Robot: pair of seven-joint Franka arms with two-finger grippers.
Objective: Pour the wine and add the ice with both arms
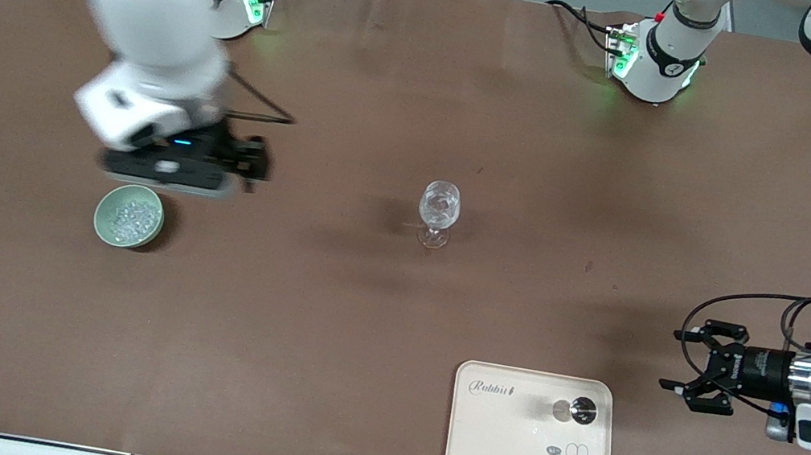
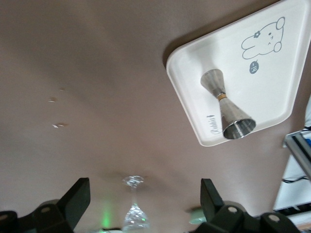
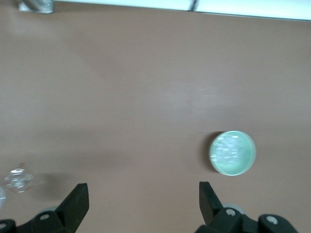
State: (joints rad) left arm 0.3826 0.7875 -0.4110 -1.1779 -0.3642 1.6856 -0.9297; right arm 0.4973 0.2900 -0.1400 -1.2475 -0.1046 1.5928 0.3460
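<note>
A brown surface (image 1: 327, 313) carries a wine glass (image 1: 438, 212) at its middle, a green bowl (image 1: 129, 215) of ice (image 1: 133, 218) toward the right arm's end, and a white tray (image 1: 531, 435) holding a metal jigger (image 1: 575, 410) nearer the front camera. The right pincer (image 1: 253, 164) hangs released and empty above the surface just beside the bowl. The left pincer (image 1: 705, 366) moves, also spread and empty, beside the tray. The glass seems to hold a few glinting bits already, so the ice step looks at least begun; no wine bottle shows, and whether wine is in the glass cannot be told.
</note>
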